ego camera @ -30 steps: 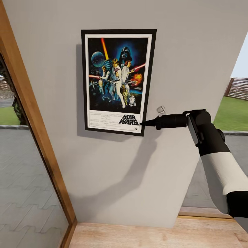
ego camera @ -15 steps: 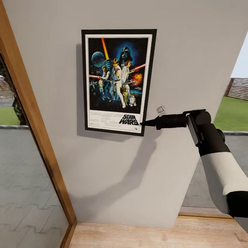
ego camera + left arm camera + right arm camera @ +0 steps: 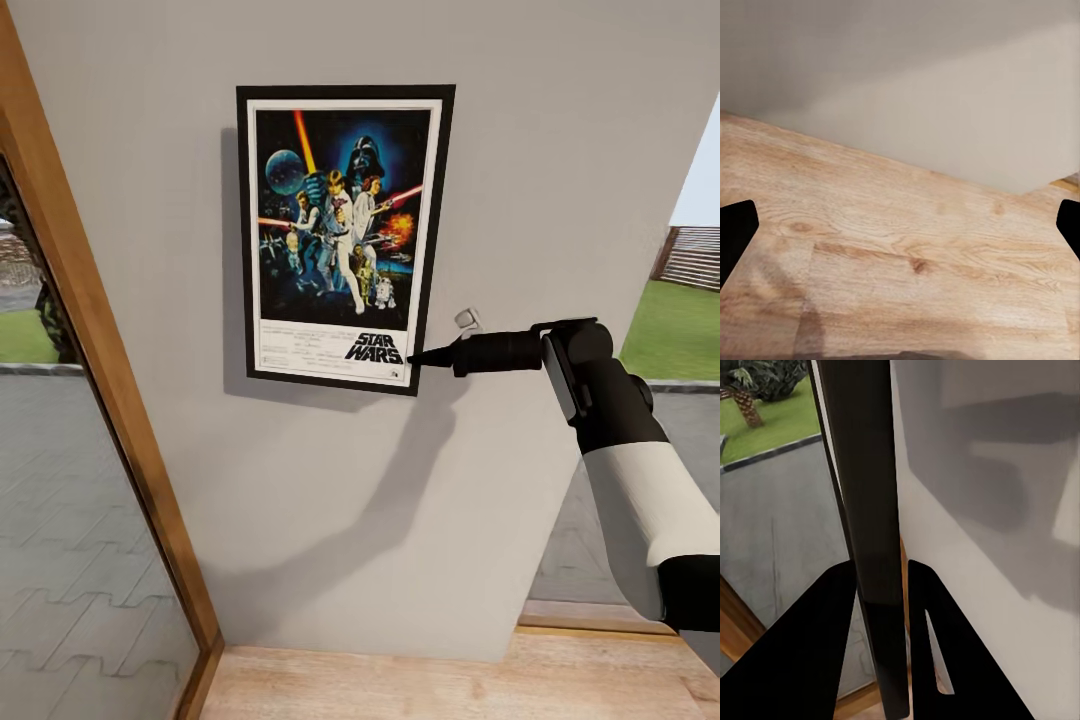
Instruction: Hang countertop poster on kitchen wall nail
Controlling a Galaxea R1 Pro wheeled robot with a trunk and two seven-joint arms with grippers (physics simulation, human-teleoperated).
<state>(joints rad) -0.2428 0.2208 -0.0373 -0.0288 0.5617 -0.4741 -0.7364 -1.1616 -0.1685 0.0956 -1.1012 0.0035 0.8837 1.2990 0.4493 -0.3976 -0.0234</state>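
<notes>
The poster sits upright and a little off the grey wall. My right end effector is pinched shut on the frame's lower right corner; from its own camera, the dark frame edge runs between the two fingers. My left end effector is spread open over the wooden floor. I cannot see a nail behind the frame, so if I let go and it isn't hooked, the poster could slide down the wall
</notes>
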